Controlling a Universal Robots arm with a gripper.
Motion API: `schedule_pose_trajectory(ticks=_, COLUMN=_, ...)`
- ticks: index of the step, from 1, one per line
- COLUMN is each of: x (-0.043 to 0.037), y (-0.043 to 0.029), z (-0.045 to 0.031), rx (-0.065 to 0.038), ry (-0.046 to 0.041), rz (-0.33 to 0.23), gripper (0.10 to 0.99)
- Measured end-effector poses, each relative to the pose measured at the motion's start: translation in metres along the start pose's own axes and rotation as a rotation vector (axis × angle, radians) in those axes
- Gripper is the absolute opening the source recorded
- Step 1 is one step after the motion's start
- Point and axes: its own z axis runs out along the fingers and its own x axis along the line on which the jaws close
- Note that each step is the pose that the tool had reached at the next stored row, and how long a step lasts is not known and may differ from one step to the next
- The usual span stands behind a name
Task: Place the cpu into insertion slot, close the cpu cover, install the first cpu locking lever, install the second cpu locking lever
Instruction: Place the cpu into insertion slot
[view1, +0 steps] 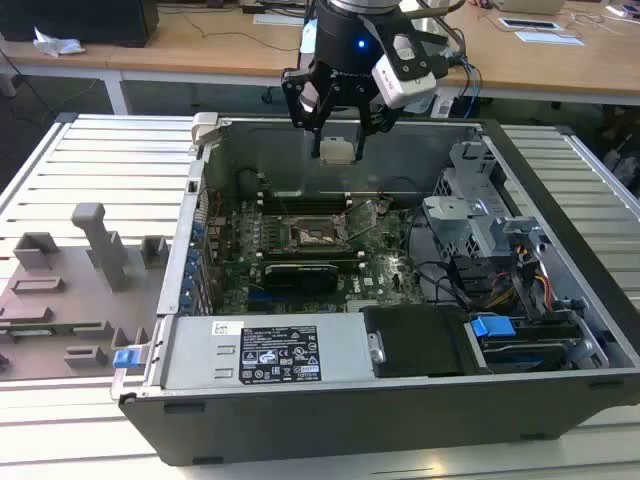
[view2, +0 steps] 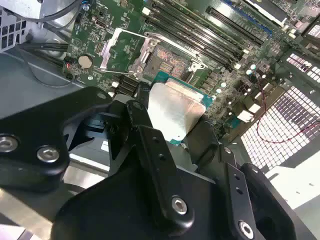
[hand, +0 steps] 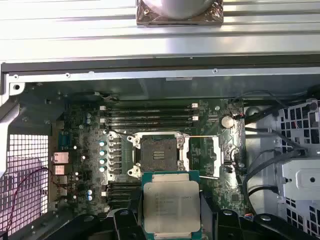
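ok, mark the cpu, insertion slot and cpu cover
cpu (hand: 171, 207), first wrist view, middle of its metal top.
insertion slot (hand: 158, 153), first wrist view, dark socket centre.
cpu cover (hand: 216, 156), first wrist view, outer frame bar.

cpu (hand: 171, 206) silver-grey, teal-green rim; insertion slot (hand: 157, 152) dark; circuit board (hand: 80, 127) green; memory slots (hand: 150, 112) black.

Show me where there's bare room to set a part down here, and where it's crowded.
Free: the slatted table bordered by the case wall and the grey fixtures, and its strip at the exterior view's right of the case. Crowded: the board around the insertion slot, and the drive cage with its cables. The gripper holds the cpu above the case.
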Motion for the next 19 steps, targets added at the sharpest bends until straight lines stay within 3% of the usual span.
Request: schedule_pose_trajectory(ticks=19, x=-0.0006, y=-0.0029, z=0.0321, rx=0.000, ry=0.0000, rz=0.000, gripper=0.545)
